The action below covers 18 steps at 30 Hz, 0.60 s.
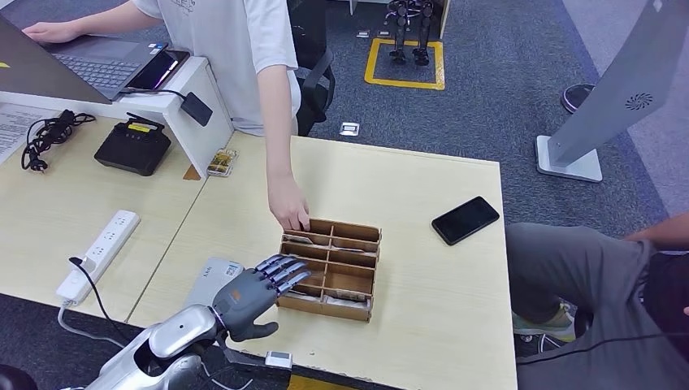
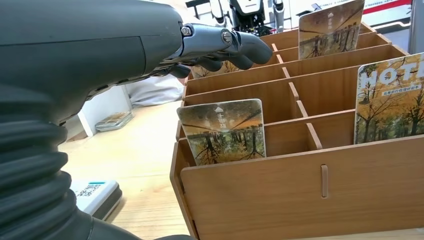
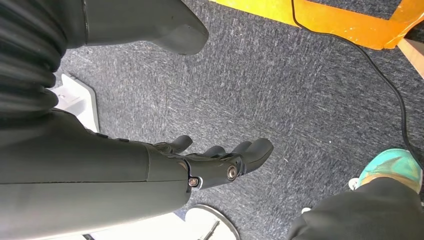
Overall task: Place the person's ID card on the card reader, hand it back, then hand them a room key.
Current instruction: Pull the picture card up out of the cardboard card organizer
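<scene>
Left hand, fingers spread and empty, hovers at box's nine o'clock rim; it could knock cards flat.

A: What've you got for task items?
B: Wooden key box w/ divided slots, mid-table. Room key cards w/ autumn-tree print stand upright in slots, four visible in left wrist view.
A: Reader?
B: Grey card reader lies flat, just beside box near table's front edge.
</scene>
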### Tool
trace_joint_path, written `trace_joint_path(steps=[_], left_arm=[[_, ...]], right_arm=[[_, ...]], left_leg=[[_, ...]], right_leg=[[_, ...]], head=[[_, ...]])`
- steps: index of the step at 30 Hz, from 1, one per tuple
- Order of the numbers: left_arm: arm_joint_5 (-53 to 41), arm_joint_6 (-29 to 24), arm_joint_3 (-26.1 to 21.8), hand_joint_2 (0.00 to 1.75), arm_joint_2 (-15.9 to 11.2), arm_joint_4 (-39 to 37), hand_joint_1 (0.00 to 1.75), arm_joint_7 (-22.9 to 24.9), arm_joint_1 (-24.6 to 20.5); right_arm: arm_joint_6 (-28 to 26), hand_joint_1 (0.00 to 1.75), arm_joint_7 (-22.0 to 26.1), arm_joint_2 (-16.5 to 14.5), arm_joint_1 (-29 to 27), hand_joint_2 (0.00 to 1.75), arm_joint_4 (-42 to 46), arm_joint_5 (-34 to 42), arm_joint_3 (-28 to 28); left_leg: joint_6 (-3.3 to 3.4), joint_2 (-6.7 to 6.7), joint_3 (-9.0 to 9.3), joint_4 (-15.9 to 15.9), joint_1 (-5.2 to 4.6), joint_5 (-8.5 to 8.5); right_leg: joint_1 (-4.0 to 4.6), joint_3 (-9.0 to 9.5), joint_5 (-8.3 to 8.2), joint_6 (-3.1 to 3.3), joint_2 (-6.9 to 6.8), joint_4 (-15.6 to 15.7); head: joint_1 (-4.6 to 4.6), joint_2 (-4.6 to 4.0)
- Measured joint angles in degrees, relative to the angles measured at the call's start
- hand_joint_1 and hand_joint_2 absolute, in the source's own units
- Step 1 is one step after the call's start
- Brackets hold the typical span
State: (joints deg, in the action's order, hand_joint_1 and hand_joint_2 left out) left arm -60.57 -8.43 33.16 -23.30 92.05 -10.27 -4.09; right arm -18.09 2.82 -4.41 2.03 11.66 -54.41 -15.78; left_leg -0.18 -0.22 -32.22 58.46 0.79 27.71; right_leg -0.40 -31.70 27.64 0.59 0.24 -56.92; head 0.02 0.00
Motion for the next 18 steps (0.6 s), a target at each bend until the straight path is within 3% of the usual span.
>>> trace_joint_path(steps=[18], left_arm=[[-2.0,-1.3,0.0,1.75,1.5,-1.9,0.0,1.7,-0.2]], right_arm=[[0.3,0.0,-0.2,-0.3,0.2,1.75,0.3,-0.9,-0.3]], left_leg=[[0.0,0.0,0.01,0.0,0.0,0.0]], right_leg=[[0.0,0.0,0.0,0.0,0.0,0.0]], head=[[0.0,0.0]])
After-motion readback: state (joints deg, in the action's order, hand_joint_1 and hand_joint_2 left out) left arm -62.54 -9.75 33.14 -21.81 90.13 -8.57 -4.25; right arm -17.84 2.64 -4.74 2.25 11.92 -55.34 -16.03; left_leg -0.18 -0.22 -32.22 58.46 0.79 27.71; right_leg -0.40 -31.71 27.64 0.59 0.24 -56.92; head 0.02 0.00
